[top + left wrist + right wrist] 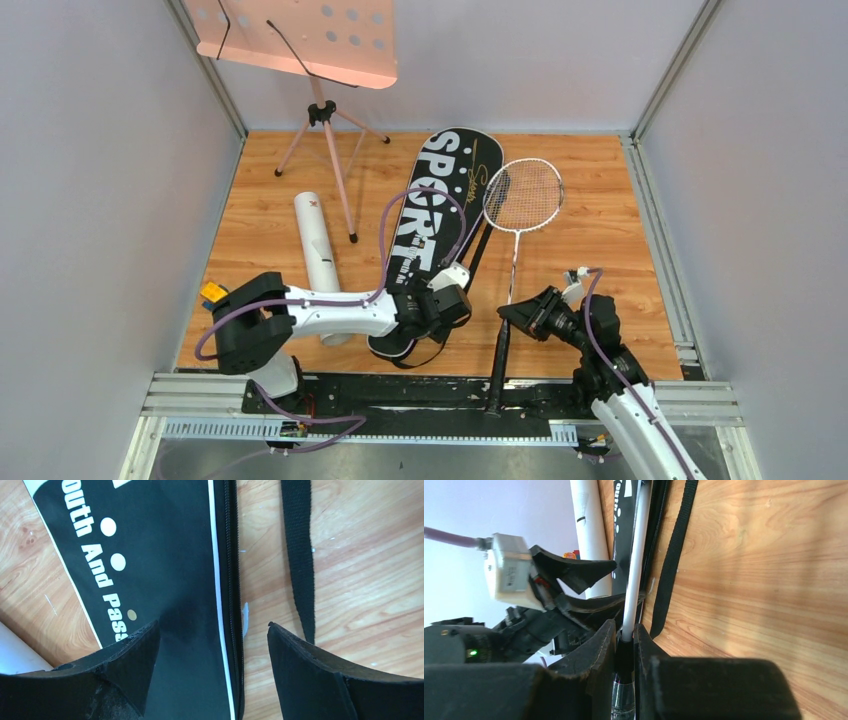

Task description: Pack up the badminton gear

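Observation:
The black bag (440, 215) lettered SPORT lies lengthwise in the middle of the wooden floor. My left gripper (455, 300) hovers open over its near end. In the left wrist view the jaws (214, 630) straddle the bag's zipped edge (232, 580) with nothing between them. A silver racket (523, 195) lies right of the bag, its head at the far end. My right gripper (515, 312) is shut on the racket where the white shaft (636, 565) meets the black handle. A long white tube (318, 250) lies left of the bag. No shuttlecocks show.
A pink perforated music stand (300, 40) on tripod legs stands at the back left. A small yellow and blue toy (213, 292) sits by the left arm's base. The bag's black strap (300, 555) trails on the wood between bag and racket.

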You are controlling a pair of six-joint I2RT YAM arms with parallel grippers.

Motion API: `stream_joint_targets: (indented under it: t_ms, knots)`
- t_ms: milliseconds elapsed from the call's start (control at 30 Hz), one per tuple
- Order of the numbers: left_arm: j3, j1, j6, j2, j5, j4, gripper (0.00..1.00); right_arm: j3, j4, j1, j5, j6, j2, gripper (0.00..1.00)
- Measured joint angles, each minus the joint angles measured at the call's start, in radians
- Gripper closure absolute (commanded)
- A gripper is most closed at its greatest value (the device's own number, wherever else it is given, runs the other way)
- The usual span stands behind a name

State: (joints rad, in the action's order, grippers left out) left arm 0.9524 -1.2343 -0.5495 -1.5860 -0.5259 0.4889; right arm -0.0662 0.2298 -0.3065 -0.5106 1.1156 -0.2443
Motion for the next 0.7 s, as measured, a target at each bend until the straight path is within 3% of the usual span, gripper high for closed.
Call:
stream_joint_targets:
  t_ms: [167,300,367,567,633,700]
  knots:
    - [0.005,0.004,0.012,-0.057,-0.018,0.006,0.20,-0.003,0.018,0.000,-0.006,0.009,0.041,1.00]
    - [0.021,0.005,0.018,-0.072,-0.035,0.014,0.33,-0.007,0.033,0.000,-0.007,0.010,0.061,1.00]
    - [0.034,0.006,0.024,-0.077,-0.041,0.017,0.42,-0.010,0.042,0.000,-0.007,0.010,0.069,1.00]
    - [0.053,0.006,0.035,-0.082,-0.042,0.018,0.93,-0.023,0.087,-0.001,-0.001,0.043,0.102,1.00]
    - [0.064,0.006,0.041,-0.083,-0.041,0.018,1.00,-0.032,0.116,-0.001,0.012,0.047,0.109,1.00]
    - [0.074,0.006,0.042,-0.084,-0.036,0.019,1.00,-0.040,0.152,-0.001,0.029,0.051,0.110,1.00]
